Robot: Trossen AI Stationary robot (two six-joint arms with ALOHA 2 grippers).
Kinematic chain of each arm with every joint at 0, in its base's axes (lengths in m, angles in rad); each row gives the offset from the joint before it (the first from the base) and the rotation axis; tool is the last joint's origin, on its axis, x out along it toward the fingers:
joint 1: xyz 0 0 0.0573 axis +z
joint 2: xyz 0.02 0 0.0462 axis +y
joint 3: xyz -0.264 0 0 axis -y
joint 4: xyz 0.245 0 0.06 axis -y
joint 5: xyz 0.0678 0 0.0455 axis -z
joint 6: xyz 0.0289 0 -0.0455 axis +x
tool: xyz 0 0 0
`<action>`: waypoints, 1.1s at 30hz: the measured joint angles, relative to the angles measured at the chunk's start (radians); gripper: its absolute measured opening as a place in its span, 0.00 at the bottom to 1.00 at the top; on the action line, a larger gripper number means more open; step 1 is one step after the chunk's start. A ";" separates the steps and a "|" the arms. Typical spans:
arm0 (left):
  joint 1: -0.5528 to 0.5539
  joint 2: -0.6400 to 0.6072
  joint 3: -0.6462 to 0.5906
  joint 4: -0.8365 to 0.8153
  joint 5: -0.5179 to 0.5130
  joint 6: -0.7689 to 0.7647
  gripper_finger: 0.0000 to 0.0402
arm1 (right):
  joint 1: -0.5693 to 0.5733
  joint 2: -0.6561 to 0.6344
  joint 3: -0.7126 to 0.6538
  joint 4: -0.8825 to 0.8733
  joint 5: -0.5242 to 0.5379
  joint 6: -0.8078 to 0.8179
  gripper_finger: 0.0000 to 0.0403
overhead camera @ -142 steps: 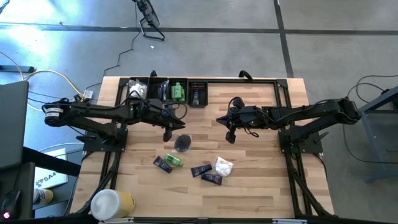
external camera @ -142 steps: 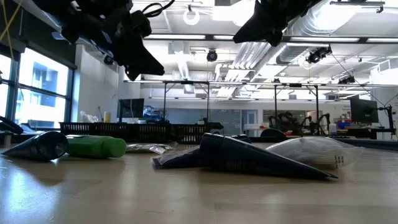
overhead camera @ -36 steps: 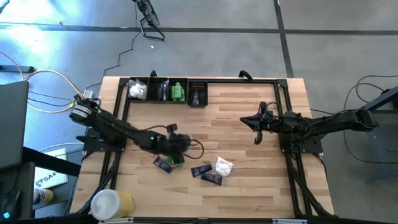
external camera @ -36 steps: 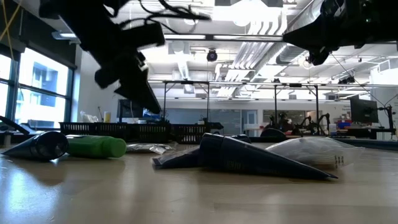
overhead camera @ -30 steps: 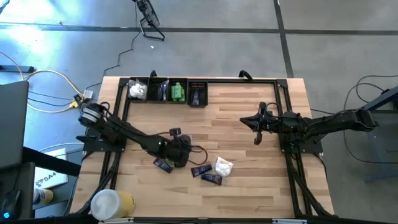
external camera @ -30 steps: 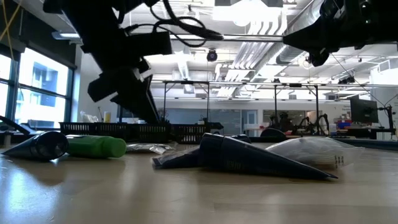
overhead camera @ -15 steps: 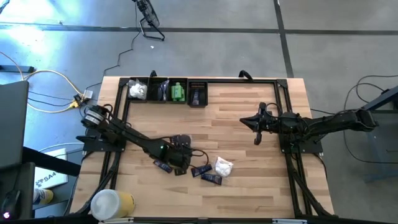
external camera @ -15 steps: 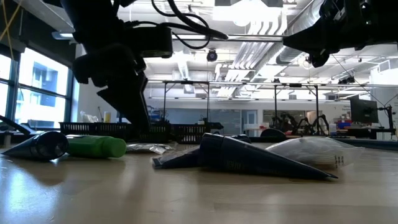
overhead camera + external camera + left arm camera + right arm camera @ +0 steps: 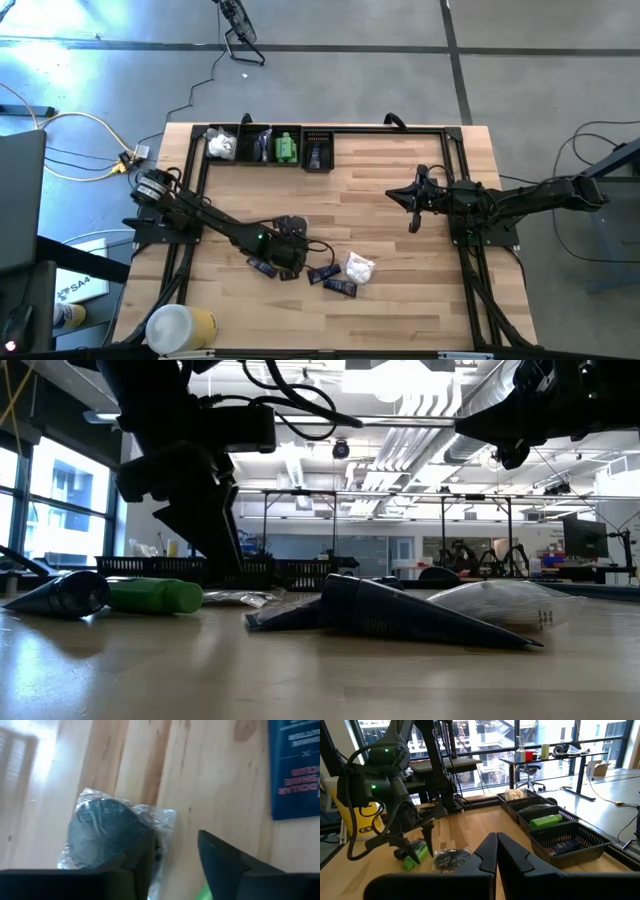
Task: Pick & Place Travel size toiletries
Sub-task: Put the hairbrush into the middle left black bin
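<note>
My left gripper points steeply down over the middle of the table, open. Its fingers are still above a green bottle that lies on the wood. I see no touch. Just beyond the fingers lies a round black disc in clear wrap. Dark sachets and a white packet lie to the right of the left gripper, and another sachet to its left. My right gripper hangs shut and level above the table's right half, holding nothing.
A row of black baskets at the far left edge holds a white packet, a green bottle and dark sachets. A large white-and-yellow cylinder stands at the near left corner. Black frame rails run along the table's edges.
My left gripper has moved toward the table's near edge, off the black disc and over the green bottle. It has sunk closer to the wood and tipped more steeply down. It is moving slowly now.
</note>
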 joint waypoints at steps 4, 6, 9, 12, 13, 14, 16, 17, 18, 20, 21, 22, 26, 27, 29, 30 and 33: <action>0.000 0.027 -0.002 -0.012 -0.048 0.000 0.45 | 0.000 0.000 0.000 0.000 0.000 0.000 0.00; 0.001 0.056 -0.005 -0.034 -0.059 -0.001 0.46 | 0.000 0.000 0.000 0.000 0.000 0.000 0.00; 0.000 0.099 0.000 -0.024 -0.057 -0.003 0.46 | 0.000 0.000 0.000 -0.002 0.000 0.000 0.00; -0.002 0.137 0.003 -0.026 -0.080 -0.023 0.46 | 0.000 0.000 0.001 -0.002 0.000 0.000 0.00; -0.002 0.138 0.003 -0.031 -0.093 -0.036 0.46 | 0.000 0.000 0.001 0.001 0.000 0.000 0.00; -0.002 0.140 0.003 -0.035 -0.109 -0.051 0.46 | 0.000 0.000 0.001 0.002 0.000 -0.001 0.00; -0.002 0.140 0.003 -0.039 -0.137 -0.072 0.46 | 0.000 0.000 0.001 -0.001 0.000 -0.002 0.00; -0.002 0.141 0.003 -0.038 -0.160 -0.080 0.46 | 0.000 0.000 0.001 0.000 0.000 -0.003 0.00; -0.002 0.142 0.002 -0.038 -0.179 -0.083 0.46 | 0.000 0.000 0.001 0.000 0.000 -0.003 0.00; -0.002 0.143 0.001 -0.039 -0.196 -0.083 0.46 | 0.000 0.000 0.001 0.000 0.000 -0.003 0.00; 0.000 0.143 0.001 -0.039 -0.192 -0.083 0.46 | 0.000 0.000 0.001 0.000 0.000 -0.003 0.00; 0.008 0.143 0.000 -0.040 -0.178 -0.083 0.46 | 0.000 0.000 0.001 0.000 0.000 -0.003 0.00; 0.040 0.142 -0.004 -0.049 -0.093 -0.138 0.40 | 0.000 0.000 0.001 0.000 0.000 -0.004 0.00; 0.046 0.142 -0.005 -0.053 -0.087 -0.151 0.37 | 0.000 0.000 0.001 0.000 0.000 -0.004 0.00; 0.056 0.143 -0.005 -0.053 -0.077 -0.155 0.30 | 0.000 0.000 0.001 0.000 0.000 -0.004 0.00; 0.060 0.143 -0.005 -0.053 -0.075 -0.155 0.26 | 0.000 0.000 0.001 0.000 0.000 -0.004 0.00; 0.063 0.144 -0.006 -0.053 -0.085 -0.155 0.15 | 0.000 0.000 0.001 0.000 0.000 -0.004 0.00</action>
